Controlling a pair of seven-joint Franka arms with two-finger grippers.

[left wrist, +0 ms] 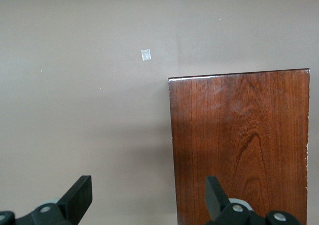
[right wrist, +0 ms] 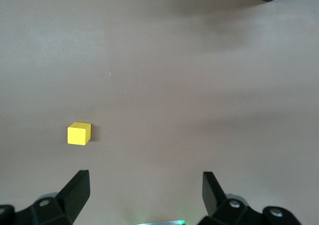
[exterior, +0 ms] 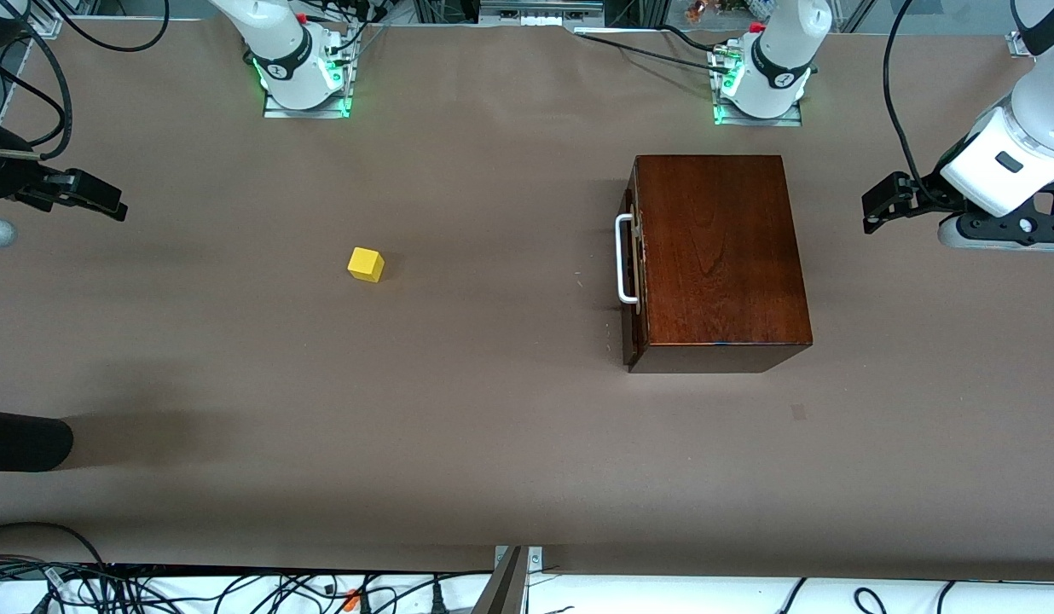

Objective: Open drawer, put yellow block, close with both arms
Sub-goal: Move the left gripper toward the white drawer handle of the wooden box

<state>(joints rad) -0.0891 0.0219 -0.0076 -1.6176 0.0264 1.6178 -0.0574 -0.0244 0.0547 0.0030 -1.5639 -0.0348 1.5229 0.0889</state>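
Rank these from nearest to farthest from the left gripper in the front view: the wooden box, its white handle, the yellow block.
From the left gripper, at the left arm's end of the table:
1. Wooden box, beside it.
2. White handle, on the box's drawer front.
3. Yellow block, toward the right arm's end.

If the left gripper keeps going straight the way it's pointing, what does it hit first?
Probably the bare table right beside the box. The open left gripper points down with one finger over the box's edge, so that finger might catch the lid first; depth is unclear.
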